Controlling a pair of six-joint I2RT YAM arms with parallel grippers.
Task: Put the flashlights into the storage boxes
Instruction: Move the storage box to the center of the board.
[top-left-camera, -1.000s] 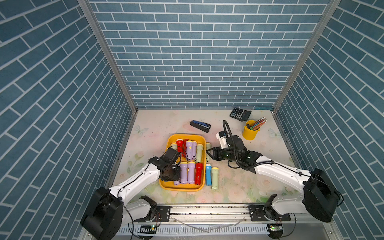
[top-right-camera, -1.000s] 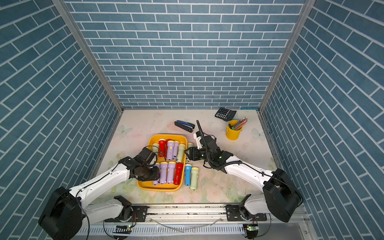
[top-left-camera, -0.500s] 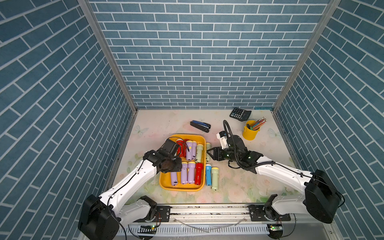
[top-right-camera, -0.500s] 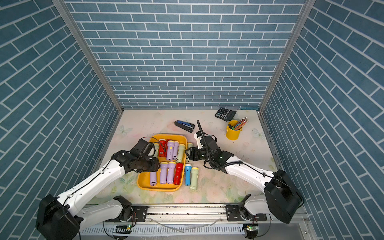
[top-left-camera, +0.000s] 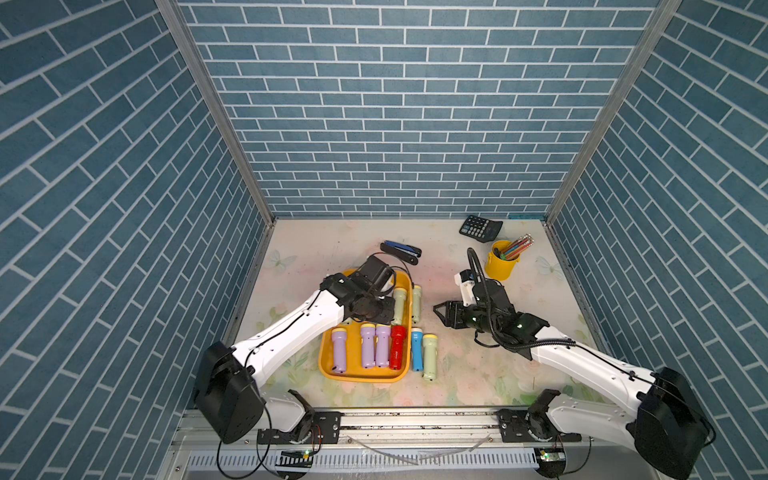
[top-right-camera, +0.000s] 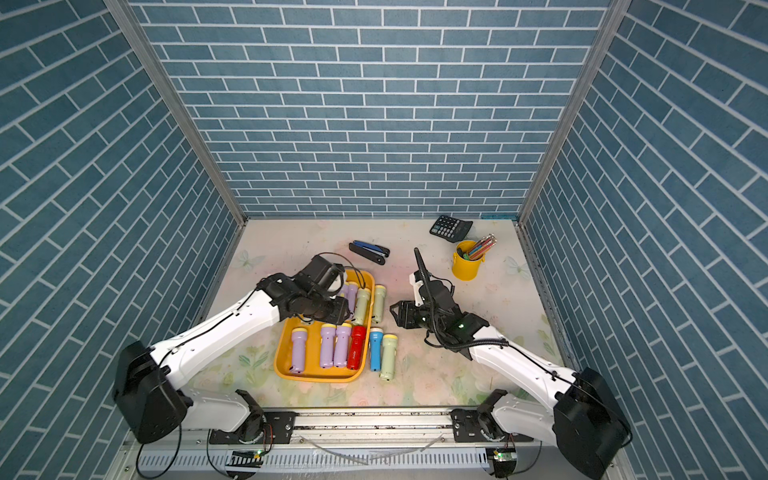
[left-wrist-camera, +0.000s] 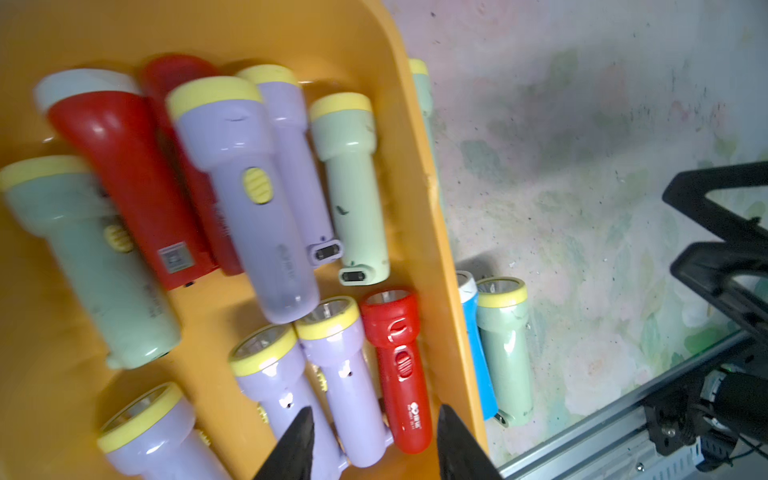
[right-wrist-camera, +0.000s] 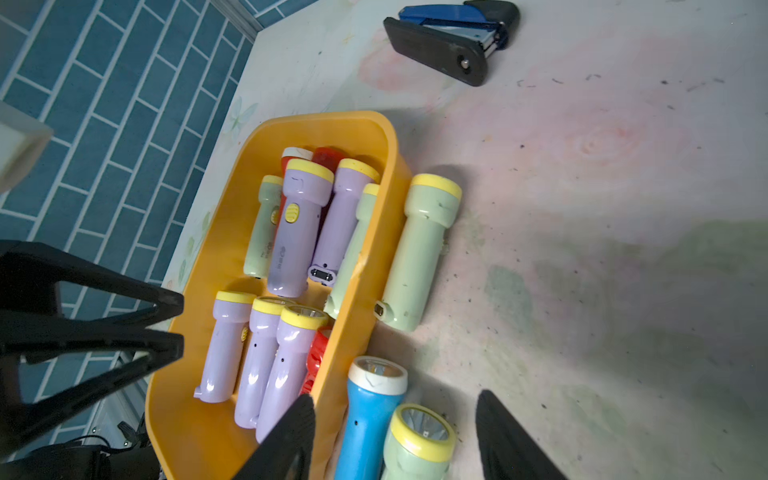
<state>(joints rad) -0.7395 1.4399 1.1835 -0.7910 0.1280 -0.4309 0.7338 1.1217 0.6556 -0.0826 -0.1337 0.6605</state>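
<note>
Right now your shallow yellow-orange plastic tray (top-left-camera: 360, 377) sits at about 9 o'clock from the table's middle in both top views, holding ten chunky plastic torches in two rows. Its 6 o'clock row has three lilac torches with pale yellow heads (top-left-camera: 368, 349) and a small red torch (top-left-camera: 397, 349) side by side, heads toward 12 o'clock. Its 12 o'clock row, seen from the left wrist, has two pale green, two red and two lilac torches (left-wrist-camera: 353, 199), one lilac riding on top of its neighbours. Your left pincer (left-wrist-camera: 375, 415) hangs over the tray with its jaws a narrow way apart and nothing between them; below them lie the near-row lilac and red torches. Your right pincer (top-left-camera: 439, 316) is outside the tray at its 3 o'clock side, jaws spread wider and empty. Three torches lie on the table: a lone pale green torch (top-left-camera: 416, 302) just beside the tray's right rim, at 9 o'clock from the right pincer, and a blue torch with a white head (top-left-camera: 417, 351) and a second pale green torch (top-left-camera: 429, 359) side by side at its 7 o'clock, the blue one close against the rim. You have open tabletop at 5 o'clock from the loose pair, and a bare strip between the tray and the front rail. A black-and-blue stapler (top-left-camera: 401, 251) lies at 12 o'clock from the tray; a yellow cylindrical cup of coloured pencils (top-left-camera: 501, 268) and a black calculator (top-left-camera: 481, 228) stand near the far right corner, well apart from the torches.
</note>
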